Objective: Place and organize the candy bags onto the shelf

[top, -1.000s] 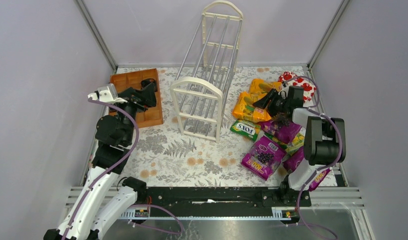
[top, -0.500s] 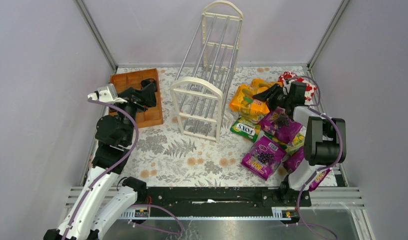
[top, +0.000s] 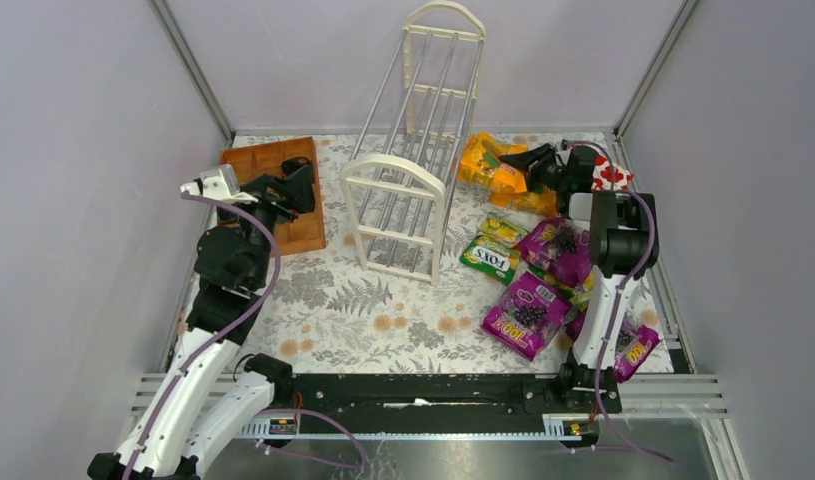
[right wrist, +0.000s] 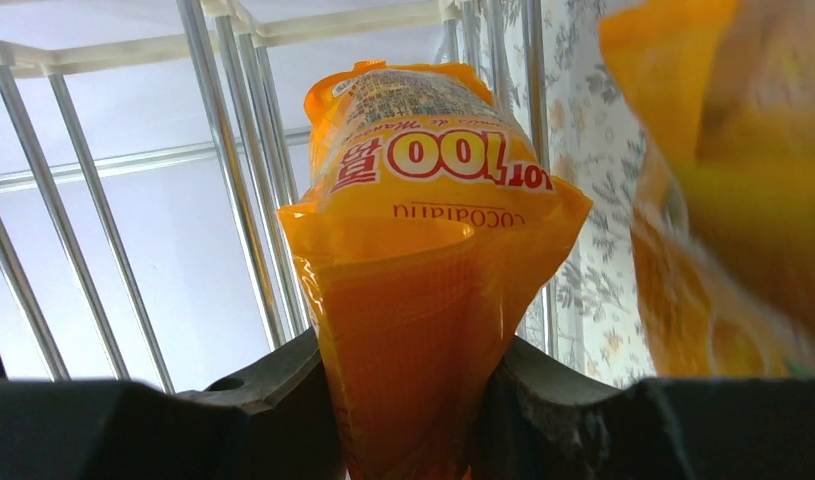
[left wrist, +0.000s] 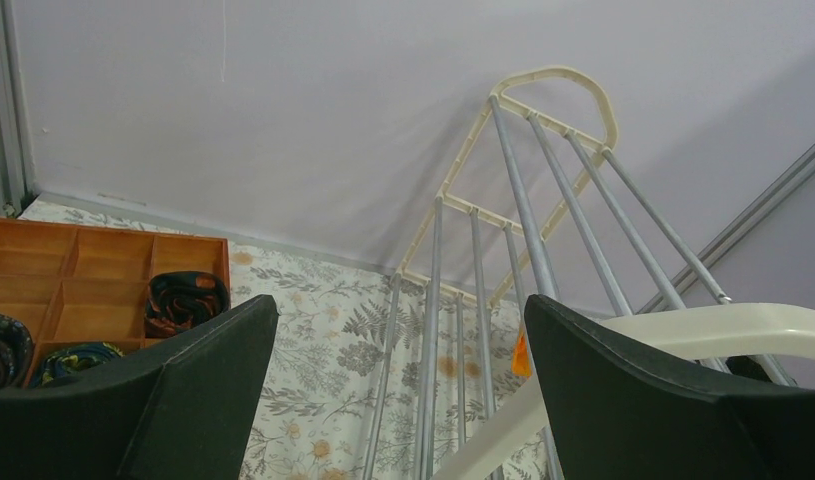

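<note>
The right gripper [right wrist: 413,370] is clamped on an orange candy bag [right wrist: 423,210] printed "100" in red, held just beside the white shelf [top: 393,190]. On the table [top: 353,310] lie one green "FOX'S" bag [top: 488,262] and seemingly four purple bags [top: 526,312]. The left gripper [top: 295,188] hangs with its jaws apart.

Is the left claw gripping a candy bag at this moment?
No, in the left wrist view the left claw has its fingers wide apart and nothing held, with only the shelf showing beyond the gap.
</note>
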Motion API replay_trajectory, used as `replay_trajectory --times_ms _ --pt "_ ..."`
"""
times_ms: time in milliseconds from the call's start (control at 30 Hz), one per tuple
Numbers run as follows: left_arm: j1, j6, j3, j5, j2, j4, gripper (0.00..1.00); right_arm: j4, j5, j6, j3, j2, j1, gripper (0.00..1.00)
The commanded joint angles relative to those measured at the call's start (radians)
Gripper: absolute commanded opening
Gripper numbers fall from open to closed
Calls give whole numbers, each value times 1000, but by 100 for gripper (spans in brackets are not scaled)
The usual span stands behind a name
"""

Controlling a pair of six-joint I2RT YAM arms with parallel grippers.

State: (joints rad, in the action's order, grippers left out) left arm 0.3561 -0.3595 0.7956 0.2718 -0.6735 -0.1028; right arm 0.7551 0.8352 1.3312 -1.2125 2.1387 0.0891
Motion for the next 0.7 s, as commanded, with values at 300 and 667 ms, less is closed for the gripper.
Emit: replay_trajectory --times_ms 300,667 --pt "-31 -23 17 -59 -54 -21 99 -122 41 -27 -585 295 -84 41" --pt "-87 -64 27 -145 -101 -26 99 -330 68 -100 -1040 553 -167 41"
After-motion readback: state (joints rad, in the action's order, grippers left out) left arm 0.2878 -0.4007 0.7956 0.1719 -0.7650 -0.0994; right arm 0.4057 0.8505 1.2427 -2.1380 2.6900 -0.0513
